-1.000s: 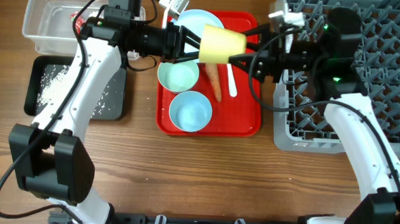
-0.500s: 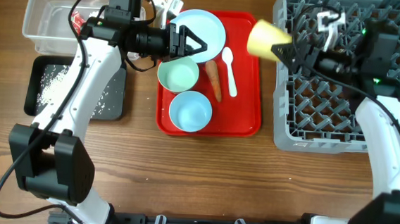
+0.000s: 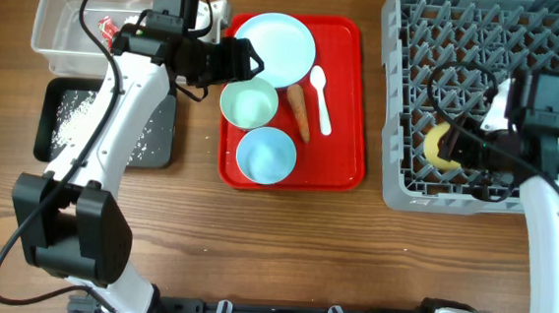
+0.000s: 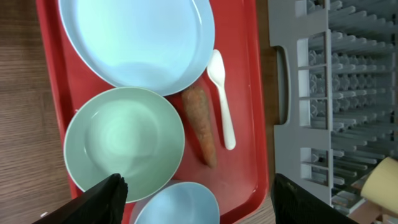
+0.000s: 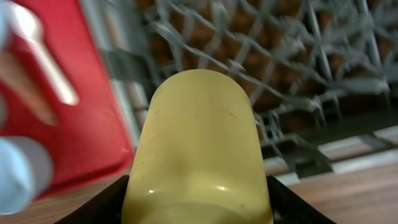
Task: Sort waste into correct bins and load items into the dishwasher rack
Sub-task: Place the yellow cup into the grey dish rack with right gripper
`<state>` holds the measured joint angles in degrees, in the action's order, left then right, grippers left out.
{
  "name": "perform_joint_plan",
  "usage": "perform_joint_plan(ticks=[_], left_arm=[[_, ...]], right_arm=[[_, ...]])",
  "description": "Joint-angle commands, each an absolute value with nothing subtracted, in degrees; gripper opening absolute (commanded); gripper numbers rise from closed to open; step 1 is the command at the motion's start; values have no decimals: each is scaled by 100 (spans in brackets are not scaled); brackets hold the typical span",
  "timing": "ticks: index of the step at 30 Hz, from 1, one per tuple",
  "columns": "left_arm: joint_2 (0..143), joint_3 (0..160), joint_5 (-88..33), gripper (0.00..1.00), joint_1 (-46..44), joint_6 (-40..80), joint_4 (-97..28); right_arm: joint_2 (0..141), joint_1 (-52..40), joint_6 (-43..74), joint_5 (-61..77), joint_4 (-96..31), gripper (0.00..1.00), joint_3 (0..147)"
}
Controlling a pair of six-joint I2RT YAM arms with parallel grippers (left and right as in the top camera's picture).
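Swung away from the red tray, the right gripper now holds the yellow cup over the grey rack, fingers clamped on its sides. The left gripper has pulled back slightly, its fingers spread apart; plate, bowl and carrot lie just ahead of them.

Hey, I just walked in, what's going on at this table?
The right gripper is clamped on the yellow cup, holding it at the grey dishwasher rack near its tray-side edge. The left gripper is open and empty above the red tray, beside the plate. On the tray lie the plate, a pale green bowl, a blue bowl, a carrot and a white spoon. The clear bin holds a red wrapper, the black bin white grains.
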<state>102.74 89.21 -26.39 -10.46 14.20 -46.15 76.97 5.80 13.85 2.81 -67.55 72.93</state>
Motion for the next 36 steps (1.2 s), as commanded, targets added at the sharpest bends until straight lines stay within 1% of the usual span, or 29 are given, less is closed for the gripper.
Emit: perform_joint_plan(ticks=[1, 7, 10, 12, 13, 15, 17, 20, 26, 29, 33, 36], left_arm=[[10210, 8958, -2451, 76, -1066, 1369, -4613], [10210, 8958, -2451, 76, -1066, 1367, -4617], [10210, 8958, -2451, 76, -1066, 1367, -4644], [10210, 8958, -2451, 77, -1066, 1369, -4663], [10210, 8958, -2451, 77, -1066, 1367, -4676], [10210, 8958, -2451, 77, -1066, 1367, -4698], [10210, 8958, -2451, 77, -1066, 1367, -4720], [10210, 8958, -2451, 77, -1066, 1367, -4722], [10210, 8958, -2451, 77, -1066, 1367, -4731], [10210, 8958, -2451, 77, -1066, 1369, -4744], [10210, 8958, -2451, 77, -1066, 1369, -4744], [10210, 8958, -2451, 77, -1066, 1367, -4744]], right_arm=[[8217, 578, 1546, -209, -6908, 43, 7347], [8713, 530, 1496, -126, -7050, 43, 7336], [8842, 362, 1498, -123, -7013, 43, 7336], [8947, 246, 1500, -121, -6971, 50, 7336], [8982, 211, 1503, -121, -6963, 54, 7336], [9045, 169, 1500, -123, -6941, 67, 7336], [9056, 172, 1503, -123, -6893, 70, 7336], [9050, 172, 1505, -73, -6775, 72, 7338], [8997, 174, 1347, 51, -6740, 72, 7594], [8949, 174, 1302, 54, -6917, 72, 8051], [8923, 172, 1087, 86, -7260, 77, 8914], [8923, 169, 825, 578, -7308, 78, 9400]])
